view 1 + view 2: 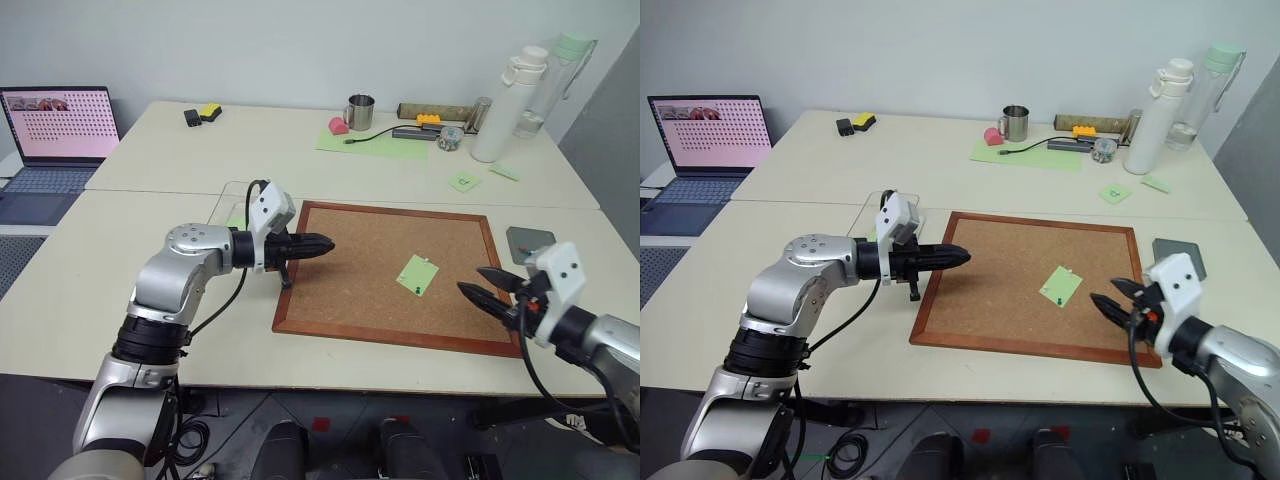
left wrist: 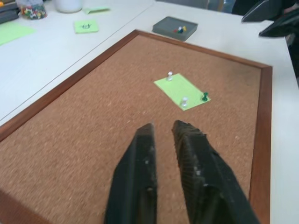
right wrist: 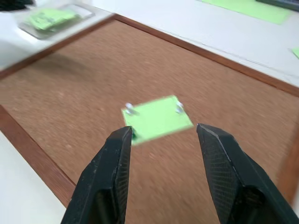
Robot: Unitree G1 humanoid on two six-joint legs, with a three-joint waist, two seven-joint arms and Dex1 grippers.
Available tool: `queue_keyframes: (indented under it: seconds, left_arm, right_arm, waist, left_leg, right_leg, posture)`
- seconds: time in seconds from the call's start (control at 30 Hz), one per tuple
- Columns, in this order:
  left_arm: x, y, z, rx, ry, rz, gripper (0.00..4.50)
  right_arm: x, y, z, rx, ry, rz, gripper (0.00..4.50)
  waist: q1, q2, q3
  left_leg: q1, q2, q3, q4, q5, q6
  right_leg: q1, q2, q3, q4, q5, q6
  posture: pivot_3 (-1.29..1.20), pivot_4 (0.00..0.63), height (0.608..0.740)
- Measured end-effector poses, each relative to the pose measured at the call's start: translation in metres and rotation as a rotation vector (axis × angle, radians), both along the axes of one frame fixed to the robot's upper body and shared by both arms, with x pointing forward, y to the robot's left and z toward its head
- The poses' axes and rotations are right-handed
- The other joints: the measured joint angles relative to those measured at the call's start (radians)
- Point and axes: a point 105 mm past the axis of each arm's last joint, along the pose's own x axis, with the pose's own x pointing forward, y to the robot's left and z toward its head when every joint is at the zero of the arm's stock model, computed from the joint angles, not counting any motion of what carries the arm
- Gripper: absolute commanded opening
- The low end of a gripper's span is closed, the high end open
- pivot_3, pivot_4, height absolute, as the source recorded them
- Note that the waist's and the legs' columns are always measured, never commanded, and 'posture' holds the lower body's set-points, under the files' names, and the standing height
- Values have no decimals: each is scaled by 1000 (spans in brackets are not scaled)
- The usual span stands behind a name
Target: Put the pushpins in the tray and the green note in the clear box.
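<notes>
The green note (image 1: 417,274) lies on the cork board (image 1: 340,300), right of its middle. Two pale pushpins (image 2: 169,74) (image 2: 185,101) and one dark green pushpin (image 2: 205,96) stick in it. My left gripper (image 1: 328,243) is shut on nothing and hovers over the board's left part, pointing right toward the note. Over the board's right front corner my right gripper (image 1: 472,280) is open and empty, with the note a short way ahead of it (image 3: 156,118). The grey tray (image 1: 528,243) sits right of the board with several coloured pins in it. The clear box (image 3: 86,10) holds green paper and lies left of the board, partly behind my left wrist.
A laptop (image 1: 60,125) stands at the far left. Along the back of the table are a metal mug (image 1: 360,112), a green sheet with a cable (image 1: 375,142), a white bottle (image 1: 505,105), a clear bottle (image 1: 560,80) and small marked green notes (image 1: 463,181).
</notes>
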Motion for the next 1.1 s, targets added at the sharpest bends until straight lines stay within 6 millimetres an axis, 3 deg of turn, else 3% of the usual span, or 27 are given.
queue_keyframes:
  seconds: [0.2,0.3,0.53,0.63,1.0,1.1]
  left_arm:
    - [-1,-18,-21,3,-6,9,52]
    - [1,-29,-41,25,-12,30,52]
    - [4,-40,-91,90,45,88,52]
    - [2,-42,-92,98,18,84,52]
    - [-11,-43,-98,109,3,74,52]
    - [-11,-43,-98,109,11,75,0]
  right_arm:
    - [22,20,-11,35,-7,15,2269]
    - [37,28,-17,56,-20,-1,2269]
    - [70,23,-41,53,-8,-103,2269]
    - [78,22,-54,55,17,-129,2269]
    - [94,20,-73,113,46,-187,2269]
    - [97,18,-73,122,40,-201,1822]
  waist:
    - [1,0,0]
    - [1,0,0]
    - [1,0,-1]
    - [1,2,-2]
    - [-1,6,-5]
    - [-1,7,-6]
  left_leg:
    - [0,0,0,0,0,0]
    - [0,0,0,0,0,0]
    - [0,0,1,0,0,0]
    - [0,0,1,0,0,0]
    - [1,0,1,0,0,0]
    - [1,0,1,0,0,0]
  right_leg:
    - [0,0,0,0,0,0]
    - [0,0,0,0,0,0]
    - [0,0,0,0,0,0]
    - [0,0,1,1,0,0]
    - [0,0,1,1,0,0]
    - [0,0,1,1,0,0]
  posture:
    - [0,150,740]
    - [0,150,740]
    - [0,150,740]
    - [0,150,740]
    - [0,150,740]
    - [0,150,740]
